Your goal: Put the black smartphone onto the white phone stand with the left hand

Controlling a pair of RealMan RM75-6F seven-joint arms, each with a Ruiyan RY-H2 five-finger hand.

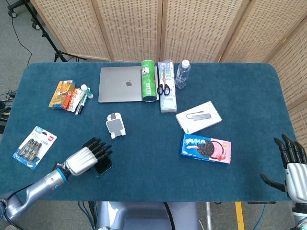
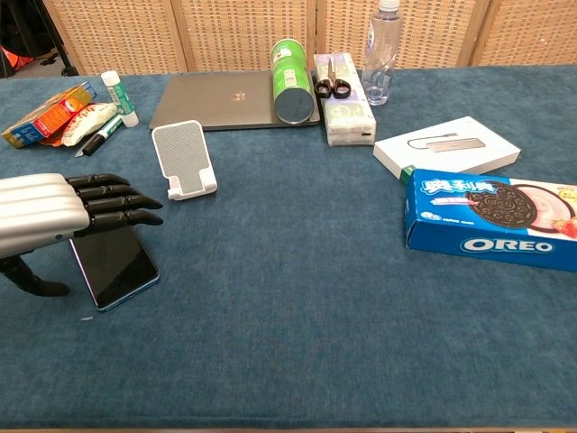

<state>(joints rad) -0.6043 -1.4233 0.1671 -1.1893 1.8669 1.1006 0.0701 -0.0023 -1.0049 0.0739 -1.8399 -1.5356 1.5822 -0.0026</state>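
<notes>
The black smartphone point(image 2: 114, 267) lies flat on the blue table, screen up, near the front left; in the head view only a corner of the smartphone point(image 1: 104, 166) shows past my fingers. My left hand point(image 2: 54, 213) hovers over its far end with fingers stretched out and apart, thumb hanging down at the phone's left, holding nothing. The left hand point(image 1: 87, 156) sits below and left of the white phone stand point(image 1: 115, 126). The stand point(image 2: 183, 159) stands upright and bare, just beyond my fingertips. My right hand point(image 1: 292, 163) is open off the table's right front corner.
A closed laptop point(image 1: 121, 84), green can point(image 1: 149, 80), tissue pack with scissors point(image 1: 166, 87) and water bottle point(image 1: 182, 74) line the back. A white box point(image 1: 198, 116) and Oreo box point(image 1: 206, 148) lie right of centre. Snack packs and pens point(image 1: 68, 96) and a battery pack point(image 1: 34, 146) lie at left.
</notes>
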